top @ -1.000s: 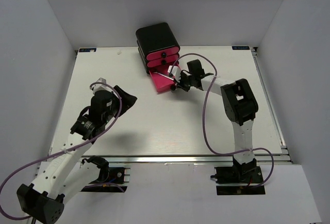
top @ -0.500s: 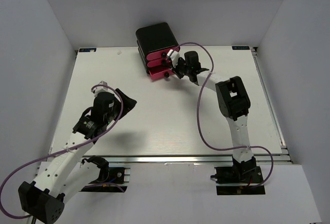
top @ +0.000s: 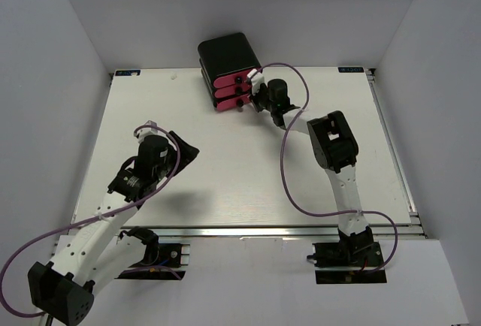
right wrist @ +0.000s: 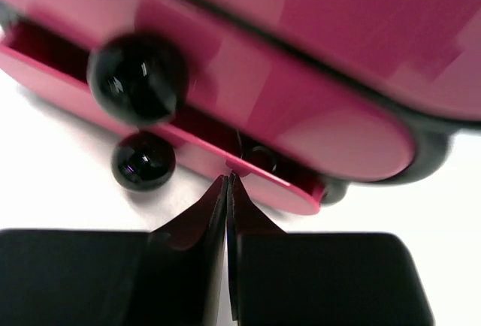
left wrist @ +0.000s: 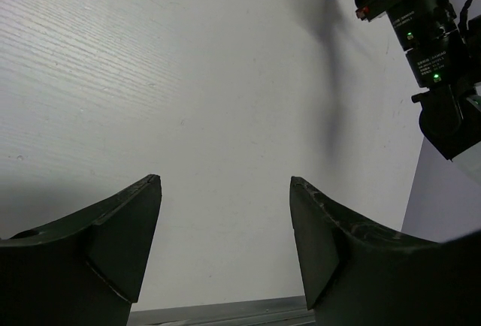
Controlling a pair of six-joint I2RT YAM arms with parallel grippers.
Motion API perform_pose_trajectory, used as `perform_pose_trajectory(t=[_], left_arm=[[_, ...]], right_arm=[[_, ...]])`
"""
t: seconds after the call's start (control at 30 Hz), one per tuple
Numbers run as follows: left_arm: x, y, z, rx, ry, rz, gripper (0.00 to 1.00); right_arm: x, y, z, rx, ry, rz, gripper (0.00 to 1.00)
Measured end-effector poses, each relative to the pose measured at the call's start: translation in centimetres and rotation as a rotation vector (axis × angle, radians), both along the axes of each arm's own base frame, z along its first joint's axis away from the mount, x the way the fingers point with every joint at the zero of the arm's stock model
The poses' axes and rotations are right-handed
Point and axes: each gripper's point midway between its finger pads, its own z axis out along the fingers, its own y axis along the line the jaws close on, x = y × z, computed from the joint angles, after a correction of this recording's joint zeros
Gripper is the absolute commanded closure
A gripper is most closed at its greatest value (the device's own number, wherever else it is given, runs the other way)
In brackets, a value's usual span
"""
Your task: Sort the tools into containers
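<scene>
The black chest [top: 228, 54] with three pink-red drawers [top: 232, 92] stands at the back middle of the table. My right gripper [top: 255, 101] is shut and empty, its tips against the front of the bottom drawer [right wrist: 255, 172], which stands only slightly out. Dark round knobs [right wrist: 137, 76] show in the right wrist view. My left gripper [top: 184, 147] is open and empty over bare table at the left; it also shows in the left wrist view [left wrist: 225, 191]. No screwdrivers or wrench show in any view.
The white table [top: 225, 183] has a metal rail along its near edge. White walls close in on the back and sides. The right arm's purple cable [top: 289, 183] loops over the table.
My right gripper has moved toward the chest and pushed the pulled-out bottom drawer in, almost flush with the others. The left arm has barely moved.
</scene>
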Motion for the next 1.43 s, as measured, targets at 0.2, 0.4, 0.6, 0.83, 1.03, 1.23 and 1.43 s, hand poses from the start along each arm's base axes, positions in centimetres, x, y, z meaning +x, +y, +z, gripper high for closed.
perform_pose_trajectory(t=[0.2, 0.4, 0.6, 0.83, 1.03, 1.23, 1.43], left_arm=[[0.2, -0.1, -0.8, 0.013, 0.028, -0.001, 0.21], [0.3, -0.1, -1.2, 0.019, 0.039, -0.001, 0.21], [0.3, -0.1, -1.2, 0.019, 0.039, 0.000, 0.21], [0.2, 0.1, -0.6, 0.015, 0.017, 0.006, 0.18], [0.4, 0.1, 0.3, 0.021, -0.037, -0.012, 0.06], [1.2, -0.6, 1.3, 0.044, -0.104, -0.073, 0.02], [1.7, -1.7, 1.5, 0.067, -0.143, -0.156, 0.02]], right_arm=[[0.8, 0.8, 1.5, 0.045, -0.098, -0.013, 0.93], [1.0, 1.4, 0.2, 0.049, -0.086, -0.014, 0.92], [0.9, 1.9, -0.9, 0.052, -0.064, -0.018, 0.94], [-2.1, -1.5, -0.2, 0.011, -0.024, -0.085, 0.48], [-7.1, -4.9, 7.3, 0.010, 0.047, -0.048, 0.11], [-14.1, -6.6, 18.0, 0.128, 0.114, 0.005, 0.10], [-20.4, -8.4, 20.9, 0.178, 0.219, -0.014, 0.10]])
